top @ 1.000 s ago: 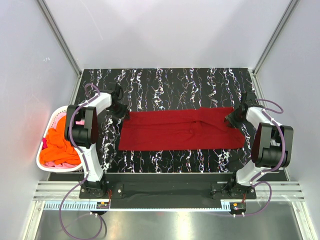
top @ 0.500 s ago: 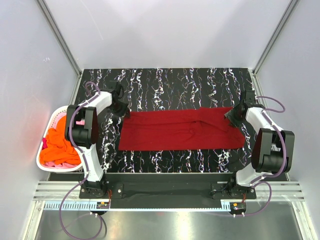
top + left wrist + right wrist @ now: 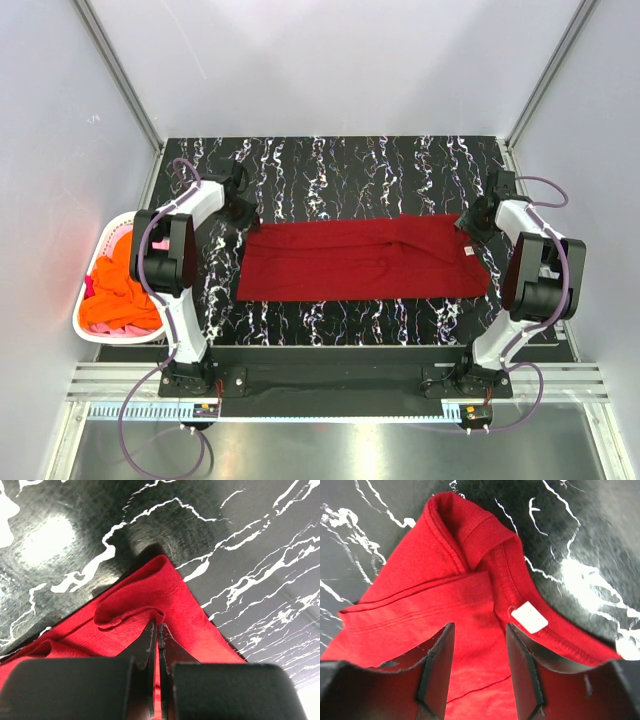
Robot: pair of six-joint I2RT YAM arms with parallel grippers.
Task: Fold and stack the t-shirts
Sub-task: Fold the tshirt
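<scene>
1. Closest to my bases, the white basket point(image 3: 84, 305) stood beside the left edge of the worktop point(image 3: 350, 170), just outside my left arm.
2. In the basket lay a heaped bright orange t-shirt point(image 3: 122, 290). Some pink cloth point(image 3: 158, 244) showed at the far rim, and more peeked out under the near side of the orange heap. I could not tell how many garments the pink belonged to.
3. Further in, the dark red t-shirt point(image 3: 360, 260) lay on the worktop as a long folded band. It ran left to right across the middle, apart from the basket.
4. At the band's far left corner, my left end effector point(image 3: 156, 628) was pinched tight on the dark red t-shirt. In my left wrist view the two fingers met, with a small ridge of red cloth caught between their tips. The corner beyond them puckered up off the black surface.
5. At the band's far right corner, my right end effector point(image 3: 480, 630) stood moderately wide. Its fingers were parted over the cloth and not clamped on it. The collar point(image 3: 470, 525) lay just beyond them, folded over on itself. A small white tag point(image 3: 529, 617) rested on the red cloth next to the right-hand finger.
6. Past both end effectors, the black, white-veined worktop ran on to the far wall.
</scene>
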